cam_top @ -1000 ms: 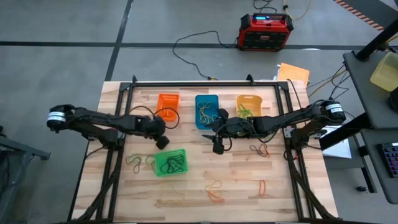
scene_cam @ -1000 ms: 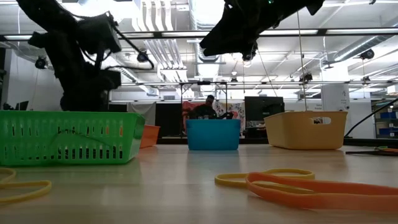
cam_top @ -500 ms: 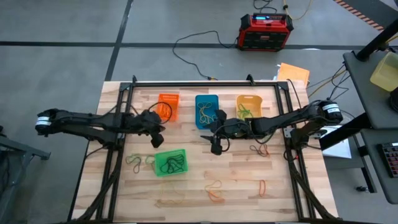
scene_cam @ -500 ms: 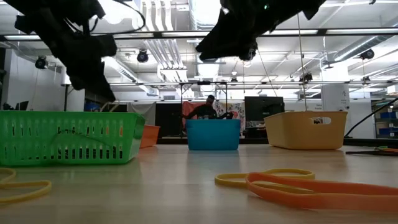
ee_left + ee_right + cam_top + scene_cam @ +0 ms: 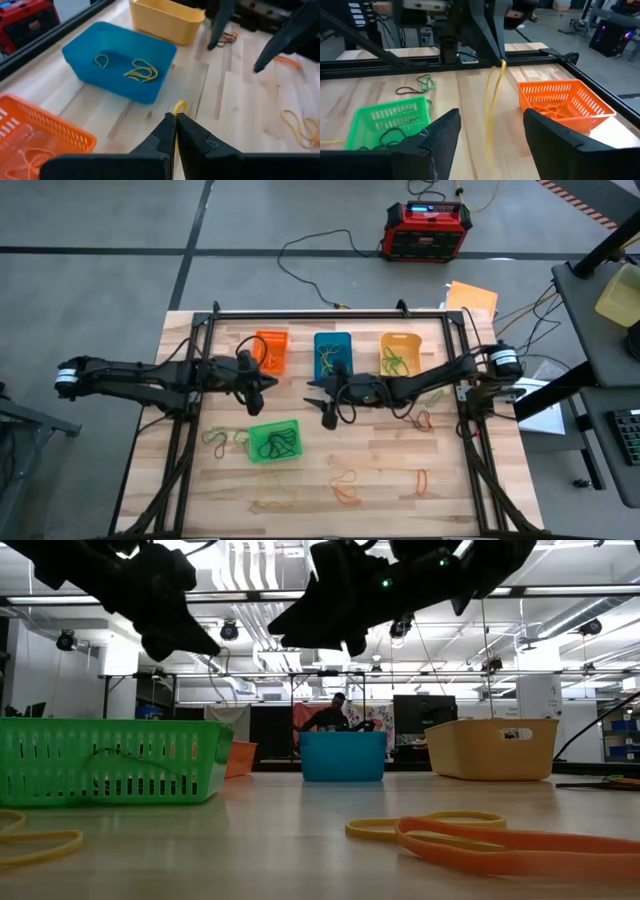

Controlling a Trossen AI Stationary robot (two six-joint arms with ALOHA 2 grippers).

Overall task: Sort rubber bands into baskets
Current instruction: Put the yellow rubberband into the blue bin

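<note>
The left gripper [image 5: 175, 116], fingers pinched shut on a yellow band [image 5: 493, 102] that hangs straight down from the tips, is raised over the table in front of the orange basket [image 5: 271, 348]. The blue basket, already holding yellow bands, lies ahead of the fingers, so it looks the likely drop, with the right arm the nearer one. The right gripper [image 5: 322, 402] hangs spread and empty just beside, in front of the blue basket.
</note>
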